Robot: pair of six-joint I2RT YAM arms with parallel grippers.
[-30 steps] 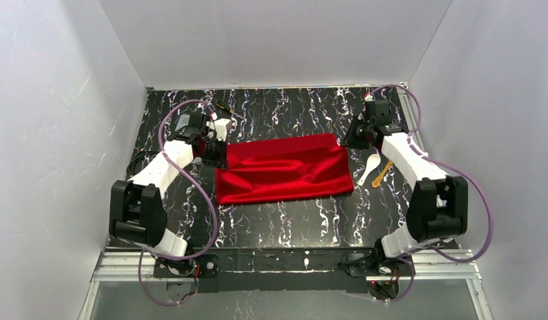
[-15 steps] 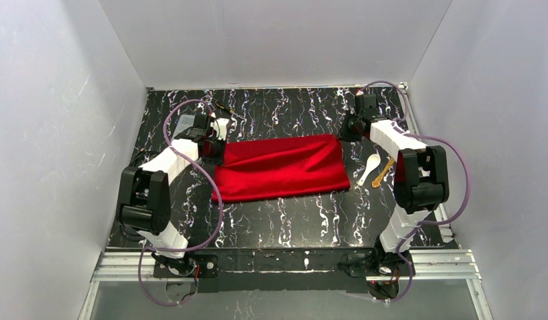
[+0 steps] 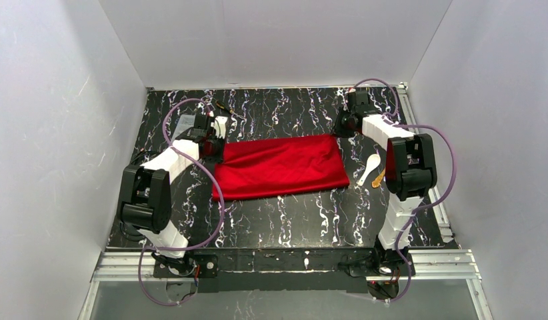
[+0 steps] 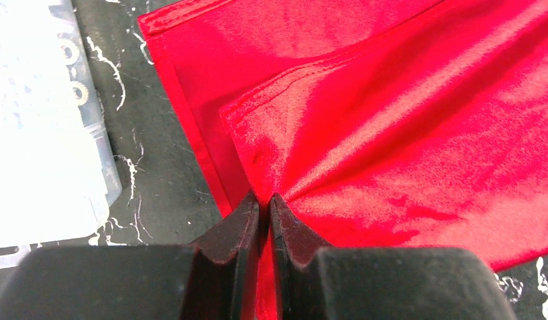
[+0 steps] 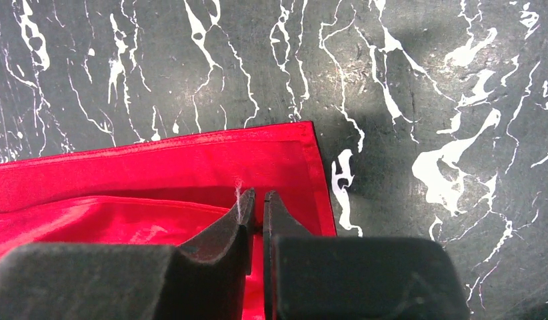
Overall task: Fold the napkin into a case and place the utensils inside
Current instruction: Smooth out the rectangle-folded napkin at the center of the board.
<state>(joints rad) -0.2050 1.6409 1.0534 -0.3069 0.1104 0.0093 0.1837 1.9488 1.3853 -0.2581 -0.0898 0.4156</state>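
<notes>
The bright red shiny cloth napkin point(image 3: 278, 167) lies folded once, not yet a case. The left gripper point(image 4: 263, 203) pinches its left edge. The right gripper point(image 5: 257, 200), nearly closed, sits at its far-right corner. Just right of it, the white plastic spoon point(image 3: 370, 165) and yellow-gold utensil point(image 3: 379, 179) lie outside.

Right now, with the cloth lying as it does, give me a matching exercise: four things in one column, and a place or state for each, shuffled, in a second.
Things
1. napkin
2. white spoon
3. clear plastic box
4. left gripper

Place or state
A. on the table, just right of the napkin
B. shut, pinching the napkin near its left end
C. folded over, lying mid-table
D. on the table, left of the napkin

Pairs: 1-C, 2-A, 3-D, 4-B
</notes>
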